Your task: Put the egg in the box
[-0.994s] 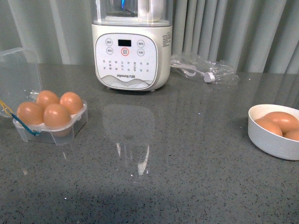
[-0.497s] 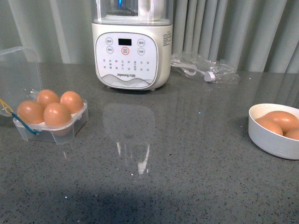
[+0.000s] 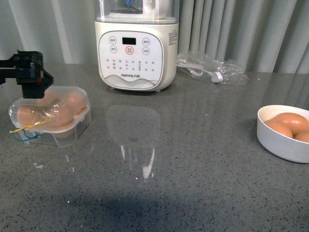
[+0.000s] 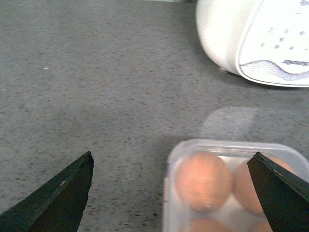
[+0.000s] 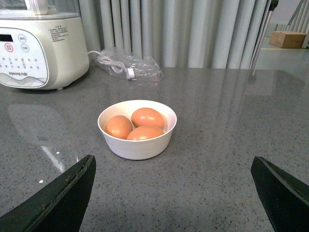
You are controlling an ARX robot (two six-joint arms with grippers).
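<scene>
Home kitchen: grey stone countertop, Joyoung blender, curtains.

Clear plastic box, glossy speckled stone-like table, matt white bowl

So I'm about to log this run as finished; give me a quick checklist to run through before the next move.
1. Box lid down over the eggs: ok.
2. Lid latched fully: cannot tell.
3. All four cells filled: ok.
4. Left gripper empty, open: ok, but it sits right at the box's back edge.
5. Right gripper open, empty: ok.
6. Bowl holds three spare eggs, upright: ok.
</scene>
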